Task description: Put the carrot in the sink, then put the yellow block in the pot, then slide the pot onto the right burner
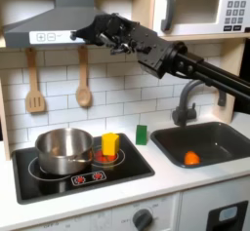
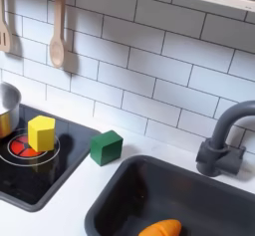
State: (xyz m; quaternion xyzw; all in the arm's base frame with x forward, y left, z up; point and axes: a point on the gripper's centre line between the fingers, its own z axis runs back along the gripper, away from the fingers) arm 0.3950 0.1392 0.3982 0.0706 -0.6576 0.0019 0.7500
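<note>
The carrot (image 1: 191, 157) already lies in the sink (image 1: 227, 134), low and right of the pincer (image 1: 115, 42). The yellow block (image 1: 109, 143) sits on 1 burner (image 1: 119, 158) far beneath it, beside the pot (image 1: 64, 148). High up, the pincer holds nothing; how far it gapes, I cannot tell.
</note>
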